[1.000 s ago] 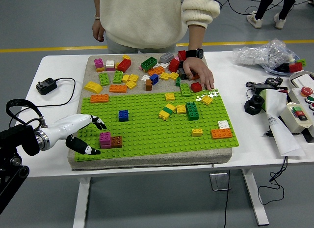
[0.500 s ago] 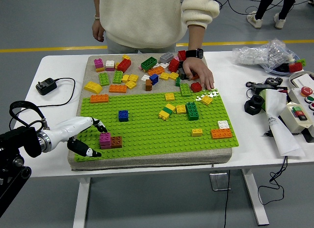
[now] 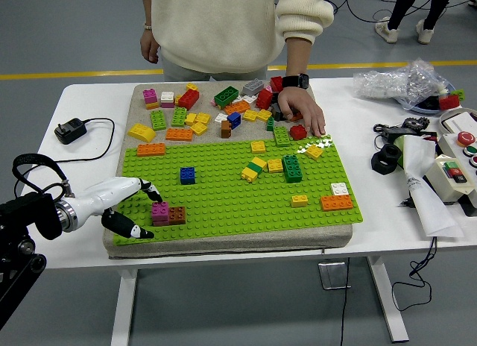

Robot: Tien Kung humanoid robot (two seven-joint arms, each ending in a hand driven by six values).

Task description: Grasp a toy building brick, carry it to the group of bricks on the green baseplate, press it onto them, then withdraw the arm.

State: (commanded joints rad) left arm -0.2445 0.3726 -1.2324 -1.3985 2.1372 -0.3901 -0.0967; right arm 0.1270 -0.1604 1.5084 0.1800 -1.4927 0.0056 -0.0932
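Note:
The green baseplate (image 3: 223, 186) lies on a grey mat in the middle of the table. Near its front left corner a magenta brick (image 3: 159, 211) and a brown brick (image 3: 177, 215) stand pressed side by side. My left hand (image 3: 141, 208) is just left of the magenta brick with its fingers spread and nothing in them; thumb low, fingertips (image 3: 153, 189) close above the brick. Loose bricks (image 3: 216, 107) of many colours lie on the mat behind the plate. A person's hand (image 3: 302, 111) rests among them by a red brick (image 3: 298, 131).
More bricks stand on the plate: blue (image 3: 187, 174), a yellow and green cluster (image 3: 272, 167), orange and white (image 3: 337, 200). A black power adapter (image 3: 70, 130) with cable lies at the left. Tools, a plastic bag and a button box (image 3: 455, 174) crowd the right side.
My left hand dropped slightly but stayed in about the same place beside the magenta brick. The person's hand has not moved.

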